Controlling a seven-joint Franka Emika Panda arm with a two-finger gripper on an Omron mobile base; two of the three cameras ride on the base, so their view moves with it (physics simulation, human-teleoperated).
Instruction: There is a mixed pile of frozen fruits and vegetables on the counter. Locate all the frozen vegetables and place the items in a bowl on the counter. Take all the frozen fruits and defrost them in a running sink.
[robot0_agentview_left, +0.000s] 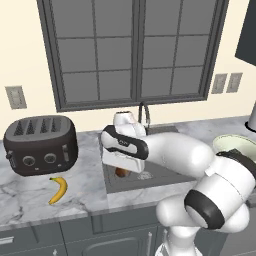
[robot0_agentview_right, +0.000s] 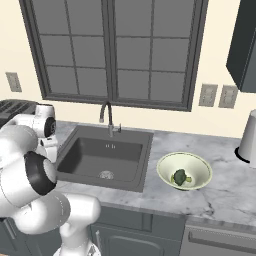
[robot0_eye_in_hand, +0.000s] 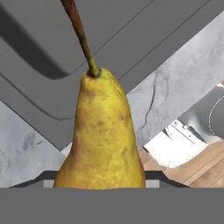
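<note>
A yellow-brown pear (robot0_eye_in_hand: 103, 140) with a long brown stem stands close up in the hand view, over the dark grey sink (robot0_eye_in_hand: 52, 52). My gripper (robot0_agentview_left: 122, 169) hangs above the left part of the sink (robot0_agentview_left: 160, 176), shut on this fruit (robot0_agentview_left: 121, 173), which shows as a small brown lump under the hand. The yellow banana (robot0_agentview_left: 58, 190) lies on the marble counter (robot0_agentview_left: 25, 197) left of the sink, in front of the toaster. In the pale green bowl (robot0_agentview_right: 165, 167), right of the sink (robot0_agentview_right: 107, 155), sits a green broccoli floret (robot0_agentview_right: 180, 177).
A black toaster (robot0_agentview_left: 41, 145) stands at the back left of the counter. The arched dark faucet (robot0_agentview_right: 106, 116) rises behind the sink, under the window. A white appliance (robot0_agentview_right: 248, 136) stands at the far right. The bowl's rim (robot0_agentview_left: 226, 140) shows beside my arm.
</note>
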